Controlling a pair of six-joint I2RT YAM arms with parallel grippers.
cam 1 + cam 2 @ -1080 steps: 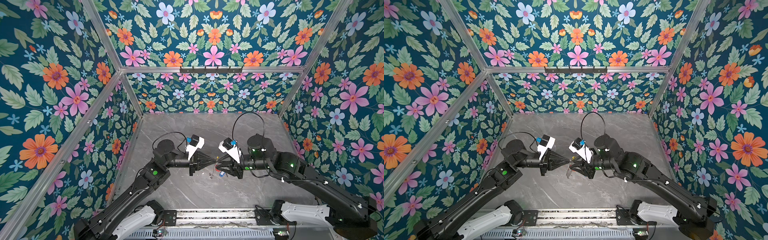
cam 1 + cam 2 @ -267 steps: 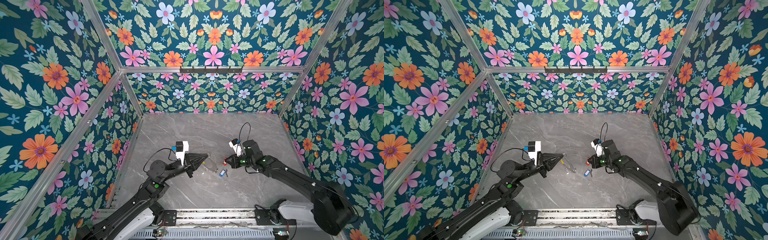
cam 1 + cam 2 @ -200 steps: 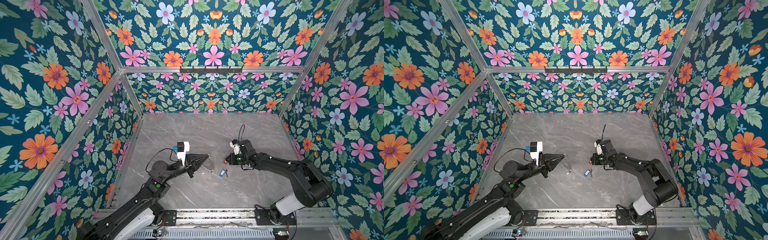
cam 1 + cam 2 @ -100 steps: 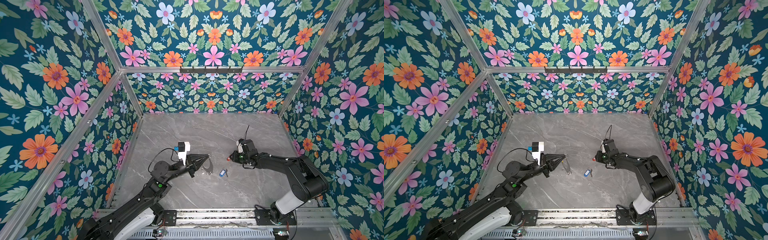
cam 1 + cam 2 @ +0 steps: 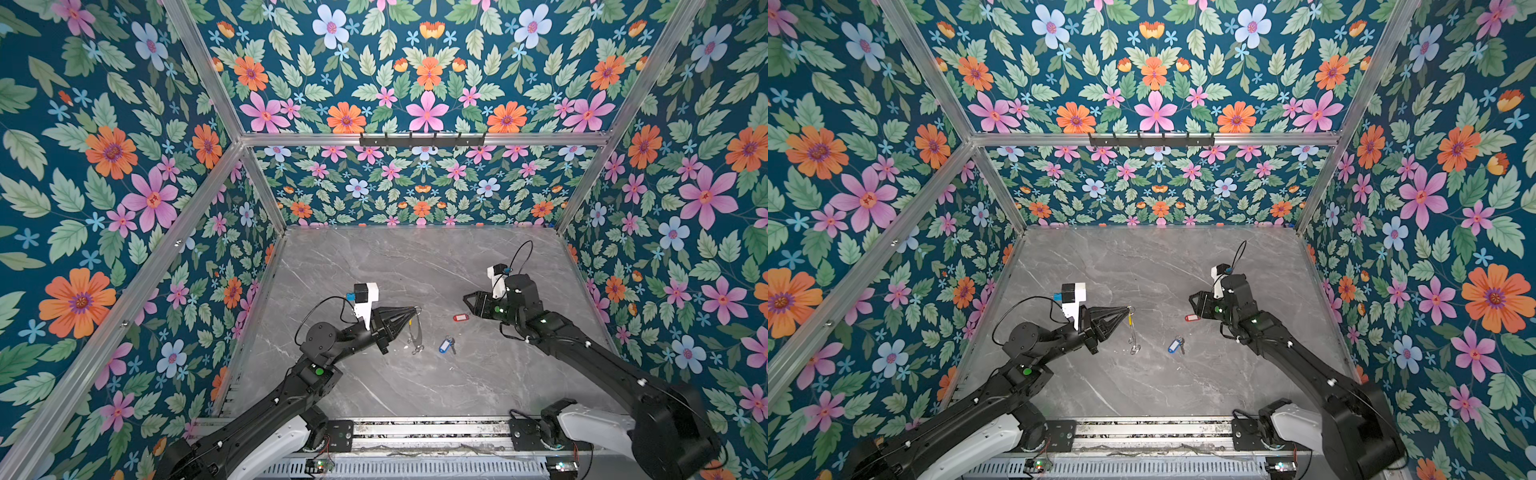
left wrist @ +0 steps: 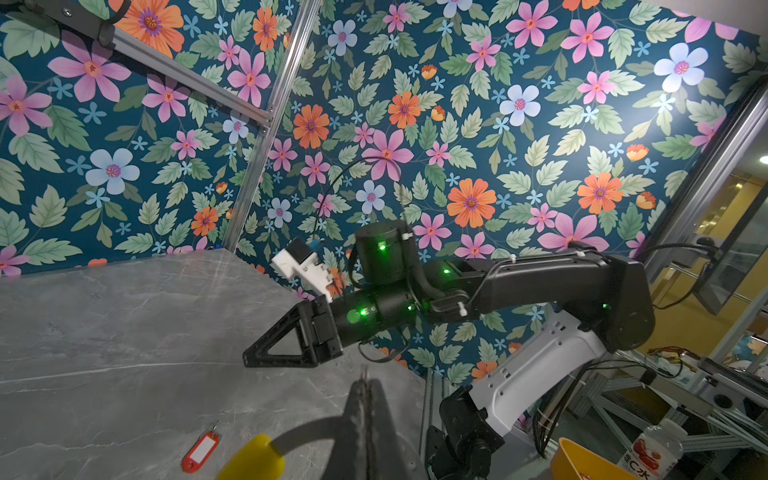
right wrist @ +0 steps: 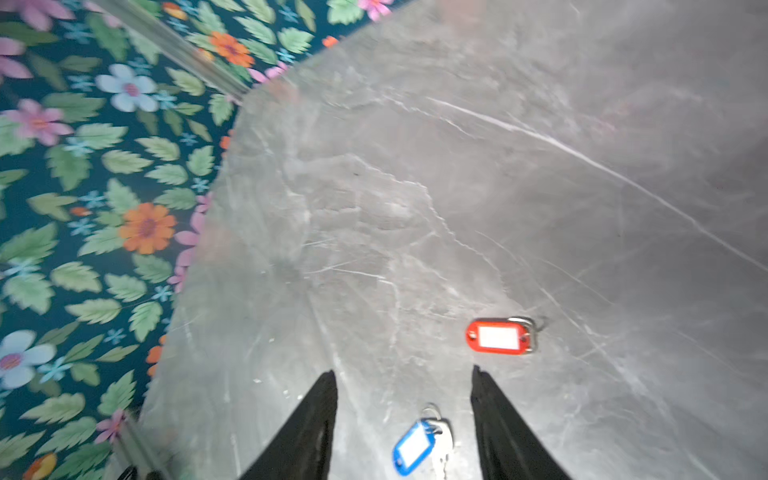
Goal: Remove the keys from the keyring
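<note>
Silver keyring (image 5: 1132, 334), both top views: hangs edge-on from the left pincer (image 5: 412, 309), which is clenched on the hoop by its yellow sleeve (image 5: 1131, 320); neither tagged key is on it
Small silver bit (image 5: 416, 350), both top views: at the hoop's low end, too small to tell whether it is a clasp or one more key
Red-tagged key (image 5: 460, 318), both top views: lies free on the table (image 5: 374, 266), just beside the right pincer (image 5: 468, 306), whose jaws stand apart and hold nothing
Blue-tagged key (image 5: 445, 345), both top views: lies free on the table, between the hoop and the right pincer, apart from the red one
Left wrist view: the jaws are pressed together on the grey wire, the yellow sleeve (image 6: 253, 461) close beside them; the red-tagged key (image 6: 200, 451) lies flat on the table, and the right pincer (image 6: 249, 360) hangs near the table, empty
Right wrist view: blurred, but the open jaws frame bare table; the blue-tagged key (image 7: 415, 446) shows between them and the red-tagged key (image 7: 498, 336) just outside one of them, both clear of any hoop
Progress, as a judgement: both tagged keys look off the keyring, so the task seems done or nearly so; what remains is perhaps setting the hoop down and checking that small silver bit
</note>
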